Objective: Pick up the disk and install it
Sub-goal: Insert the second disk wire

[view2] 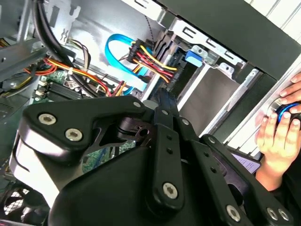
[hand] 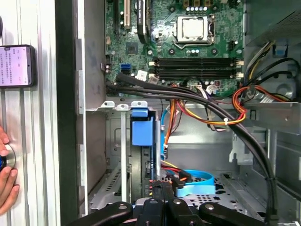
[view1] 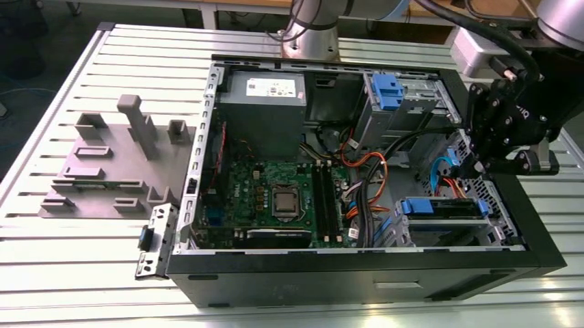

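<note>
The disk (view1: 442, 207) sits edge-up in the metal drive cage at the case's corner on the exterior view's right. Its blue carrier frame shows from above, with a dark body between the blue ends. The carrier's blue tab (hand: 142, 127) stands in the cage slot in the first wrist view, and the same tab (view2: 194, 56) appears in the second wrist view. My gripper (view1: 475, 168) hangs just above and behind the cage, beside the red, yellow and blue cables. Its black fingers (hand: 162, 188) lie together, shut, with nothing between them.
The open computer case (view1: 365, 263) fills the table's middle, with motherboard (view1: 283, 198), power supply (view1: 264, 96) and a fixed blue bracket (view1: 387, 92) on the upper bay. A grey stepped fixture (view1: 109, 164) lies on the exterior view's left. A person's hand (view2: 277, 132) and a phone (hand: 16, 66) rest beside the case.
</note>
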Controlling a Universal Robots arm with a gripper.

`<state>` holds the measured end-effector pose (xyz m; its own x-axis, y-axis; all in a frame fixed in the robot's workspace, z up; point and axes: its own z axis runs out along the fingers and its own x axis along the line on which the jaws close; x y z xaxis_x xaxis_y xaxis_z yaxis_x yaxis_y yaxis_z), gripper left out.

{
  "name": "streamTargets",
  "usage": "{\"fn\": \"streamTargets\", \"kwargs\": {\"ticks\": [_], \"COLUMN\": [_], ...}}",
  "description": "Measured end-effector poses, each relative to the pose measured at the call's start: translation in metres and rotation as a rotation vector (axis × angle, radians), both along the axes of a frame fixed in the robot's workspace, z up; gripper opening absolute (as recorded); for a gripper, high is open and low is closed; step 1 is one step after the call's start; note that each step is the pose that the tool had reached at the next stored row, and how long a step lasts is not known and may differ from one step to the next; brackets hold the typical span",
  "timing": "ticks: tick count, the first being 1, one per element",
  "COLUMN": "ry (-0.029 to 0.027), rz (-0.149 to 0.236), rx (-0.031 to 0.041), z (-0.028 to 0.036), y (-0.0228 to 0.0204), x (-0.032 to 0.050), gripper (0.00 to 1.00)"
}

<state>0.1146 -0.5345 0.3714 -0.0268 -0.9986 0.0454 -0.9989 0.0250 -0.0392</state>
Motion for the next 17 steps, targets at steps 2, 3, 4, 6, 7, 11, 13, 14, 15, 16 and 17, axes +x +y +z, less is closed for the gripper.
{"fn": "streamTargets", "kwargs": {"ticks": [2, 3, 4, 6, 7, 11, 13, 14, 15, 16, 17], "ry": [0.0058, 0.0097, 0.0144, 0.0205, 0.0209, 0.0211, 0.0211, 0.0211, 0.0210, 0.0211, 0.0211], "rz": [0.000, 0.000, 0.000, 0.000, 0.000, 0.005, 0.007, 0.008, 0.009, 0.010, 0.011], "rx": [0.0000, 0.0000, -0.0002, 0.0000, 0.0000, -0.0003, -0.0002, -0.0002, -0.0002, -0.0001, -0.0001], "z": [0.0016, 0.0023, 0.0026, 0.0024, 0.0022, -0.0011, -0.0020, -0.0024, -0.0029, -0.0034, -0.0039], "y": [0.0028, 0.0041, 0.0049, 0.0054, 0.0058, 0.0074, 0.0081, 0.0085, 0.0088, 0.0090, 0.0093], "x": [0.0000, 0.0000, 0.0000, 0.0003, 0.0002, 0.0010, 0.0011, 0.0011, 0.0012, 0.0012, 0.0013], "gripper": [0.11, 0.11, 0.11, 0.11, 0.11, 0.17, 0.17, 0.24, 0.24, 0.24, 0.24]}}
